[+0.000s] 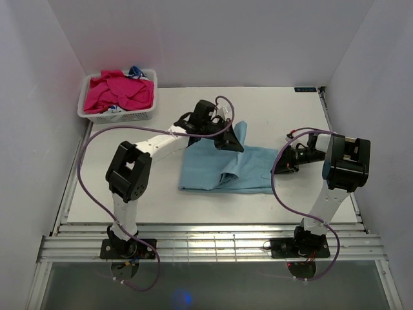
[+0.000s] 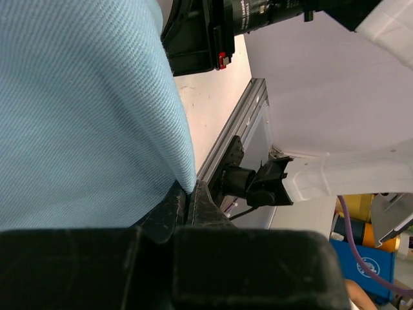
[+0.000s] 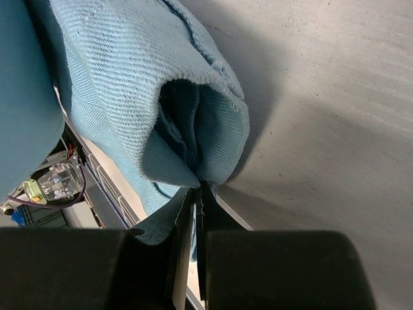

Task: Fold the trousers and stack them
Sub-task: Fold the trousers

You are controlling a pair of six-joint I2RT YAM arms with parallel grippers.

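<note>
The light blue trousers [image 1: 226, 166] lie partly folded in the middle of the white table [image 1: 161, 194]. My left gripper [image 1: 231, 139] is shut on the trousers' upper edge and lifts a flap of it; the cloth [image 2: 84, 110] fills the left of the left wrist view, pinched at the fingertips [image 2: 189, 197]. My right gripper [image 1: 281, 163] is shut on the trousers' right end, low over the table. In the right wrist view the bunched cloth [image 3: 148, 97] is pinched between the closed fingers [image 3: 197, 194].
A white basket [image 1: 90, 115] with magenta garments [image 1: 119, 92] stands at the back left corner. White walls enclose the table on three sides. A metal rail [image 1: 206, 245] runs along the near edge by the arm bases.
</note>
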